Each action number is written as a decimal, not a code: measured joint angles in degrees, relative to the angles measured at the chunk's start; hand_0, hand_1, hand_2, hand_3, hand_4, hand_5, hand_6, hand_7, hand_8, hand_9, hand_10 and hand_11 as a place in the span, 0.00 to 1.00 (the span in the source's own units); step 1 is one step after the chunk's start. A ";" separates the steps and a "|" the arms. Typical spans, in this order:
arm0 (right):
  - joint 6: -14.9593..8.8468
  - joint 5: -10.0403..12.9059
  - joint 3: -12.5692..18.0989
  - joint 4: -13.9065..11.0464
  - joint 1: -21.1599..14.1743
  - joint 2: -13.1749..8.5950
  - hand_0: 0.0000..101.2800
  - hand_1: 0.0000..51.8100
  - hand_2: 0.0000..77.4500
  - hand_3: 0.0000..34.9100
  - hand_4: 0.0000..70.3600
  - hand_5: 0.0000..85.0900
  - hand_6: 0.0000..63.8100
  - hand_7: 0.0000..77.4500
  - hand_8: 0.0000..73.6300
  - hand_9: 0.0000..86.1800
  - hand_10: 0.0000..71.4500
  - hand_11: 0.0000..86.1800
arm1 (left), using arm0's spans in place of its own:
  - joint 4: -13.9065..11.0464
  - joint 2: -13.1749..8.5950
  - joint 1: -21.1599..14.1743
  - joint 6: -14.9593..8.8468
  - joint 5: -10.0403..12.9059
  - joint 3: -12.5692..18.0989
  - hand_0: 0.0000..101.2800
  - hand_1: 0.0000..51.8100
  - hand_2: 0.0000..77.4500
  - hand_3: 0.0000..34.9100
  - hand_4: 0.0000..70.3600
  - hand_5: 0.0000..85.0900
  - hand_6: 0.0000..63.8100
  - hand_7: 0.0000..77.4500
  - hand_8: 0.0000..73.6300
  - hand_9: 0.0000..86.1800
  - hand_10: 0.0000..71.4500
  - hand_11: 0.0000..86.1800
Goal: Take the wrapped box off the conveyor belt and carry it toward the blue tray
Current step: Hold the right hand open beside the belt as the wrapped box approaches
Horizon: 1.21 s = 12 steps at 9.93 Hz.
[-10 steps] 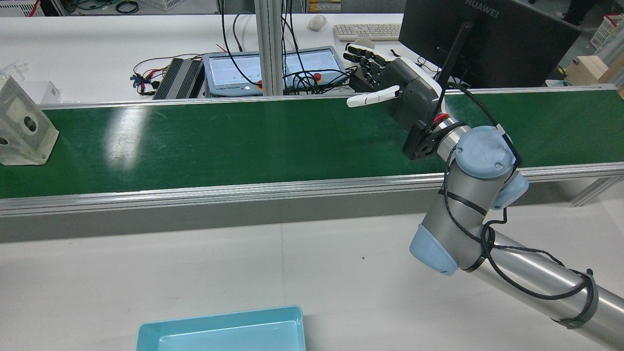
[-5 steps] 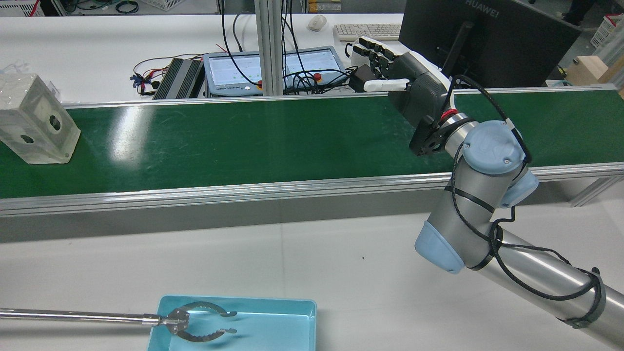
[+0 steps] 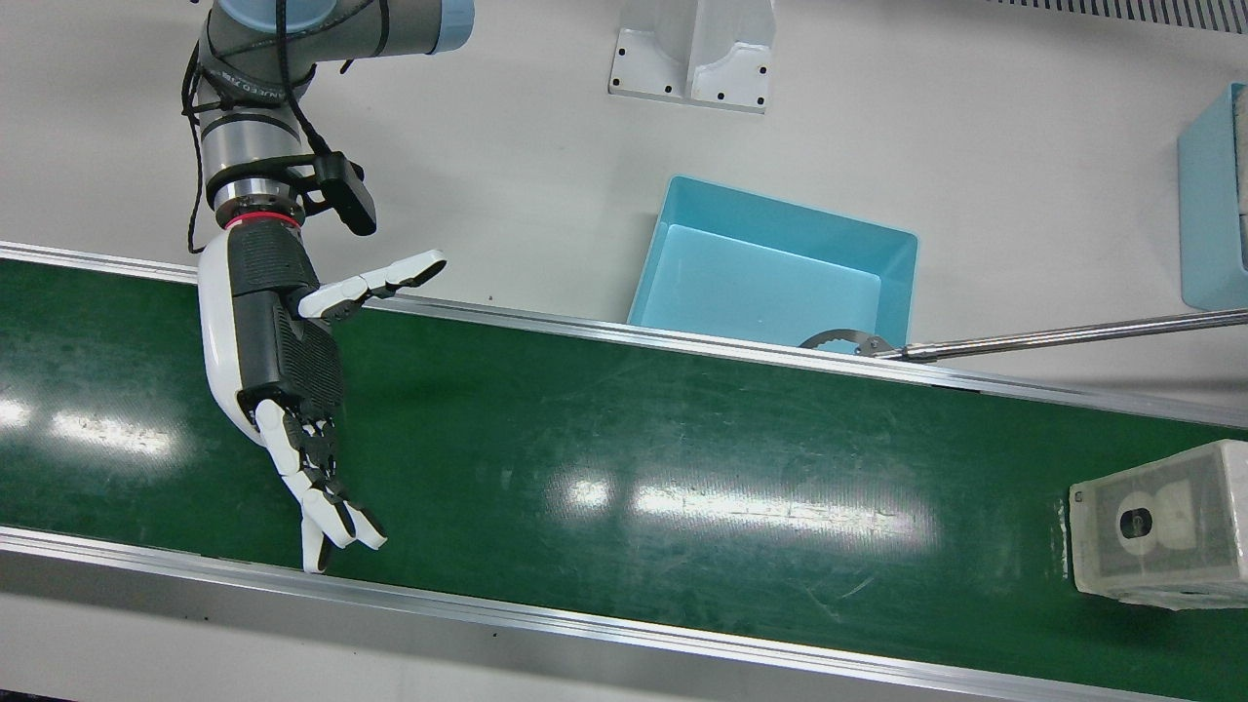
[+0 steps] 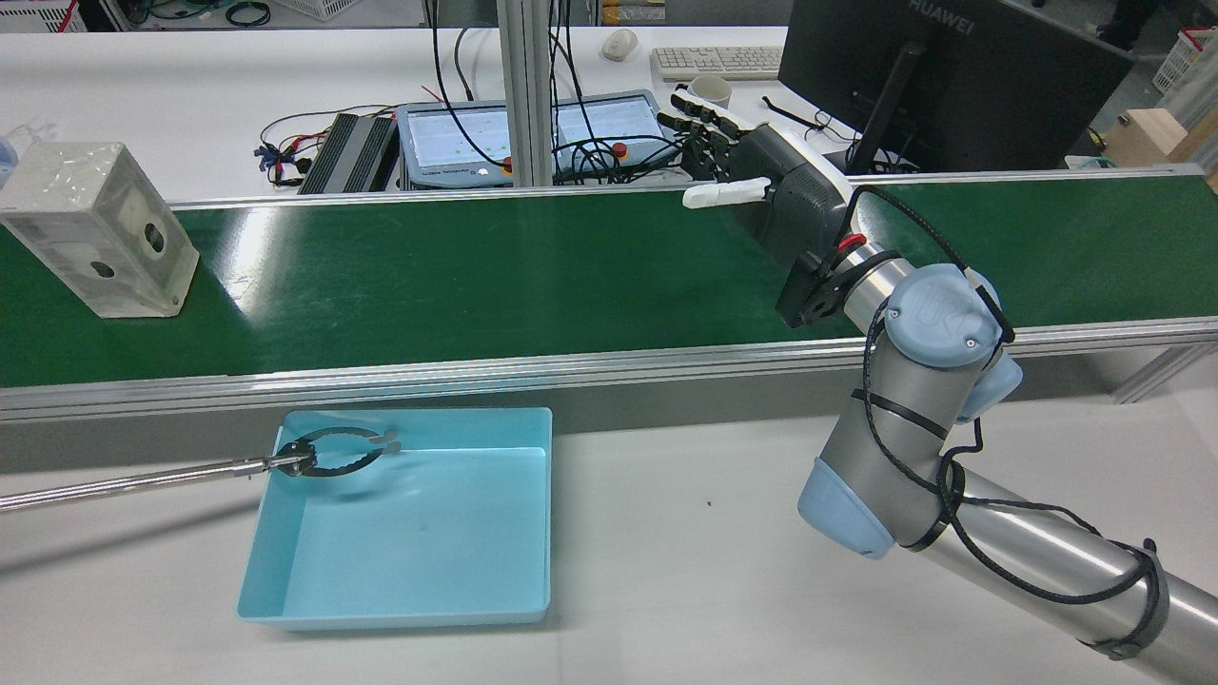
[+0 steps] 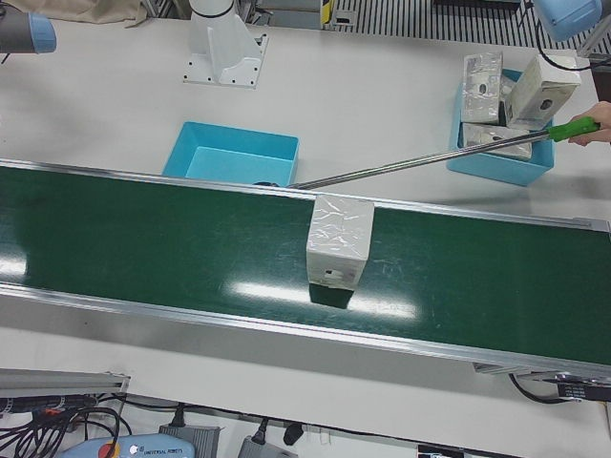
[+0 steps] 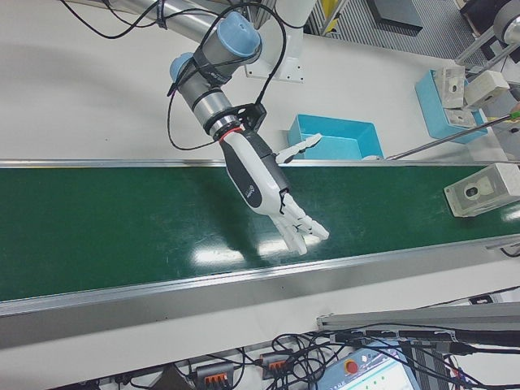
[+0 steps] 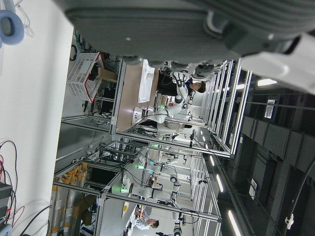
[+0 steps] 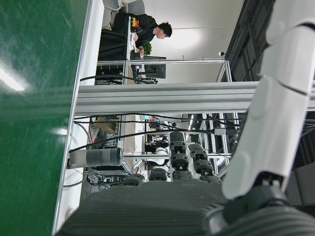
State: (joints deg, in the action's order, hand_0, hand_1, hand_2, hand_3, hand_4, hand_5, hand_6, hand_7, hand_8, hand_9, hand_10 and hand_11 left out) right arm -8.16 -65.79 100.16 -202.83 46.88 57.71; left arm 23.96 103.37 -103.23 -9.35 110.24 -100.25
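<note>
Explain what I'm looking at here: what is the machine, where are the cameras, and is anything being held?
A robot arm ending in a many-fingered right hand hangs open over a green conveyor belt, holding nothing. The front view looks down from above; the rear view looks from behind the arm; two others face it from the operators' side; two cameras sit on the hands. A wrapped box stands on the belt, far from the hand. Beside the belt lies an empty blue tray, which a long reacher tool grips at the rim. The left hand is barely visible.

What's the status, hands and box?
Right hand open, empty, over the belt. Left hand out of sight in the room views. Wrapped box upright on the belt, far from the hand. Grabber tool in the blue tray.
</note>
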 joint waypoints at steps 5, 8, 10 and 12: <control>-0.05 0.02 -1.19 2.28 0.03 0.27 0.43 0.18 0.06 0.00 0.09 0.11 0.08 0.18 0.01 0.02 0.00 0.01 | 0.00 0.00 0.00 0.00 0.00 0.00 0.00 0.00 0.01 0.00 0.00 0.01 0.01 0.01 0.01 0.01 0.00 0.01; 0.01 0.52 -1.25 2.42 -0.02 0.36 0.43 0.17 0.06 0.00 0.09 0.11 0.08 0.18 0.02 0.01 0.00 0.01 | 0.00 0.00 0.00 0.00 0.00 0.00 0.00 0.00 0.01 0.00 0.00 0.01 0.01 0.01 0.01 0.01 0.01 0.01; 0.09 0.73 -1.25 2.43 -0.06 0.37 0.43 0.16 0.05 0.00 0.11 0.10 0.08 0.18 0.02 0.01 0.00 0.01 | 0.00 0.00 0.00 0.00 0.00 0.00 0.00 0.00 0.01 0.00 0.00 0.01 0.01 0.01 0.01 0.01 0.01 0.01; 0.14 1.05 -1.21 2.49 -0.10 0.32 0.43 0.16 0.05 0.00 0.11 0.11 0.08 0.18 0.02 0.01 0.00 0.01 | 0.00 0.00 0.00 0.00 0.00 0.00 0.00 0.00 0.01 0.00 0.00 0.01 0.01 0.01 0.01 0.01 0.01 0.01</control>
State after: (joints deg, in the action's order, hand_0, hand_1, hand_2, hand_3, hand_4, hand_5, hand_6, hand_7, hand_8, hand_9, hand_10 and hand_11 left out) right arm -8.03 -64.74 98.94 -200.34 46.78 58.03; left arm 23.96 103.37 -103.23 -9.35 110.24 -100.25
